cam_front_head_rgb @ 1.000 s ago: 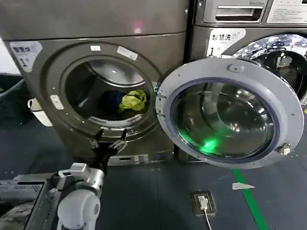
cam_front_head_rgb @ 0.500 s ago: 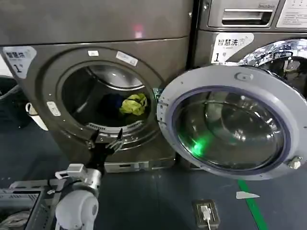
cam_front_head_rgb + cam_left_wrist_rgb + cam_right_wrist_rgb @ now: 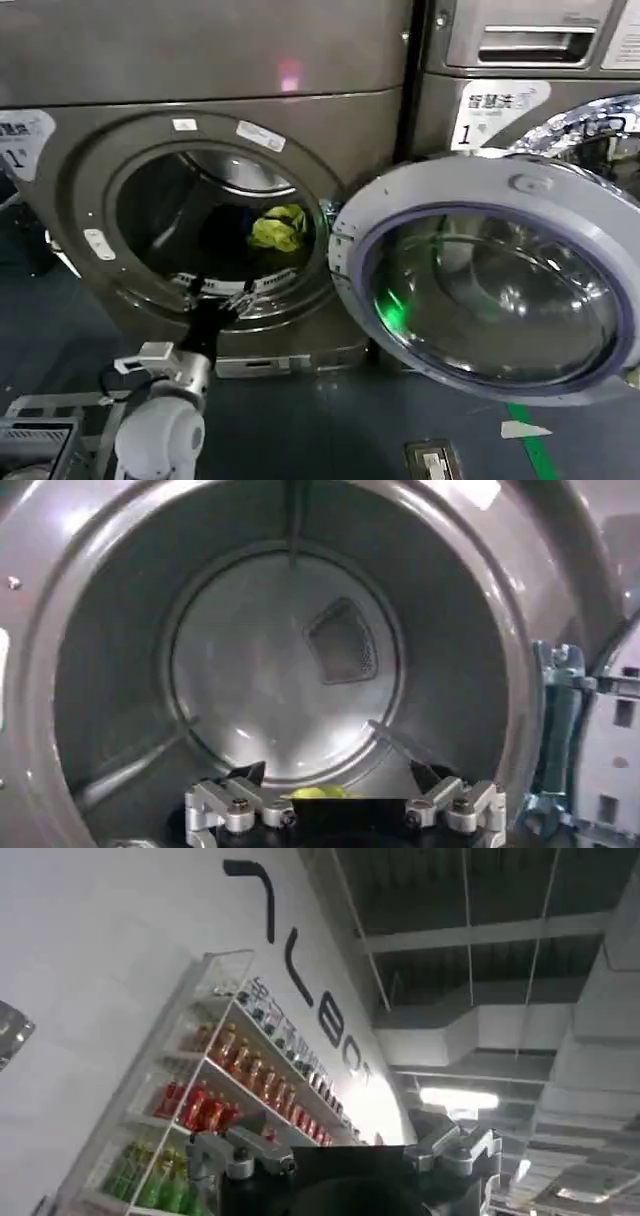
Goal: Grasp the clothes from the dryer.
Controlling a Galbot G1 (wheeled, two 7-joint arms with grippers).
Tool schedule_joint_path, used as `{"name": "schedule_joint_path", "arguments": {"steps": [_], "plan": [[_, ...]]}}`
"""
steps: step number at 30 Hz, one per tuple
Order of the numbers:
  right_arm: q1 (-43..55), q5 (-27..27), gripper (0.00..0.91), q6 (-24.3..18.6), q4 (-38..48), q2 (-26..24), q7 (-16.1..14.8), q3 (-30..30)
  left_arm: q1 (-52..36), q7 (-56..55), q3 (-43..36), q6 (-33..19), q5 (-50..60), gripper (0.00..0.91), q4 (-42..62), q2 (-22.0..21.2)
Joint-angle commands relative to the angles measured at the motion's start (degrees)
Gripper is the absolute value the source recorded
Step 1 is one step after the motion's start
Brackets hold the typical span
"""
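Reaching: left gripper (image 3: 215, 300) at dryer (image 3: 60, 210) porthole lip, jaws open, empty. Yellow-green clothes (image 3: 277, 228) deep in drum, right of centre. Advise: go further in, angle right, close only once fabric sits btwn fingers. Right gripper (image 3: 345, 1158) parked, jaws apart.

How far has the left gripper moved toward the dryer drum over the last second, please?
Yes, it moved: the left gripper has gone from below the dryer's porthole rim up to its lower lip, open, nearing the clothes.
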State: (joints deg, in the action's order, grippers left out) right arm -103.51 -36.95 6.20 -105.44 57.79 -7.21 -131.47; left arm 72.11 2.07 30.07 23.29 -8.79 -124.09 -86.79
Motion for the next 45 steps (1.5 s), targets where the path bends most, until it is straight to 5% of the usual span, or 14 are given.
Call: {"name": "schedule_joint_path", "arguments": {"steps": [1, 45], "plan": [[0.0, 0.0, 0.907, 0.0, 0.1, 0.1, 0.0, 0.0, -0.3, 0.1, -0.1, 0.0, 0.0, 0.907, 0.3, 0.1], [-1.0, 1.9, 0.907, 0.6, -1.4, 0.5, -0.1, -0.6, -1.6, 0.3, 0.5, -1.6, 2.9, 0.907, 0.6, 0.0]]}}
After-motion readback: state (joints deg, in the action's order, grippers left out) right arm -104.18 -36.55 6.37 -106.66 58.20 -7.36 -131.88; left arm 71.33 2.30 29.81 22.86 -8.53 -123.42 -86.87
